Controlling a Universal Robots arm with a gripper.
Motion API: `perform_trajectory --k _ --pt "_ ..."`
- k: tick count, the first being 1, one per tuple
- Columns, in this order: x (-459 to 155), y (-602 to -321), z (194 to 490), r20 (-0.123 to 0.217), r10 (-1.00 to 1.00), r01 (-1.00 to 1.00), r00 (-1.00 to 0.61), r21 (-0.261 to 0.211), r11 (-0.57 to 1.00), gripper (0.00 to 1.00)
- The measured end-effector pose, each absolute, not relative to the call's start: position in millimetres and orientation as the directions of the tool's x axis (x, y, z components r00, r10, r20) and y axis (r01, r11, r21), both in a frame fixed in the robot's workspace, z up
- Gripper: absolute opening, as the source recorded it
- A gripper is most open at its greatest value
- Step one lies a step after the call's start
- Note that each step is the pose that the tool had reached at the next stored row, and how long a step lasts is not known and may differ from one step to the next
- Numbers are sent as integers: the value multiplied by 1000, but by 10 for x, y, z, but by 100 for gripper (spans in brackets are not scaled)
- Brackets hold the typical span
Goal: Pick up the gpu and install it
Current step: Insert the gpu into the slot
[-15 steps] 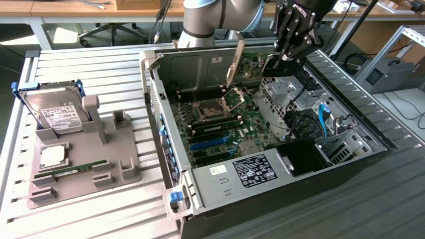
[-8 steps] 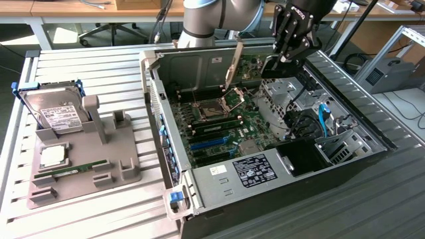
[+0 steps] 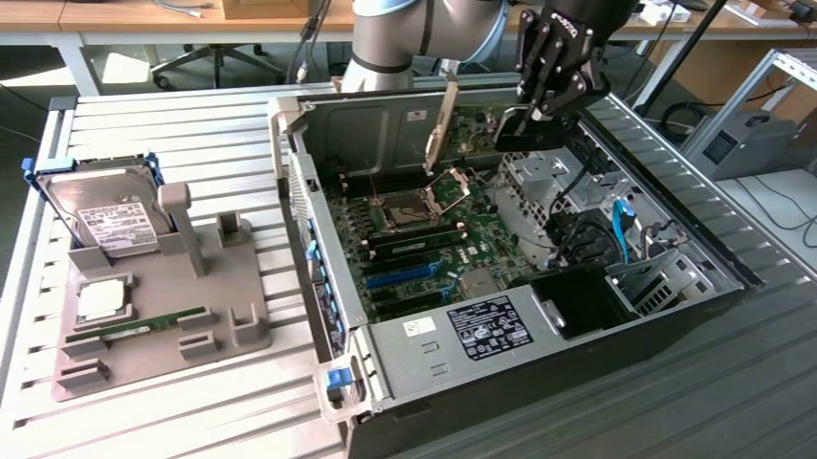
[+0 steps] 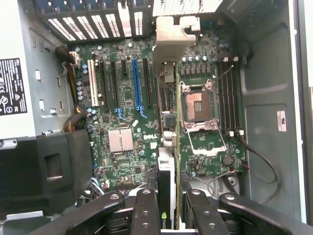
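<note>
Both fingers of my gripper clamp the gpu edge-down, at one o'clock over the case in the exterior view. I see air beneath it; the raised socket lever stands at its seven o'clock.

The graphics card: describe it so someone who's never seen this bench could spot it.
Start at the open computer case on the slatted table; the black gripper hangs over it. The graphics card is the thin dark board clamped in it. Unlike the silver hard drive and green memory stick on the grey stand, it is held aloft.
</note>
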State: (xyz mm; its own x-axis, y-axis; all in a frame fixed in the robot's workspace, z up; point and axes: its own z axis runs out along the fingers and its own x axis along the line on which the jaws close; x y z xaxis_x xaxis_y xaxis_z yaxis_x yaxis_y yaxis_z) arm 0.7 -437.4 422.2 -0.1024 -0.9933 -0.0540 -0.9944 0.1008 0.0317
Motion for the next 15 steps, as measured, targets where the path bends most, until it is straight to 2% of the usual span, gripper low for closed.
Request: perform_trajectory --k 8,15 --pt "-48 -4373 4219 -54 -993 -994 -102 32 101 27" --pt "-51 -4374 4092 -54 -993 -994 -102 32 101 27"
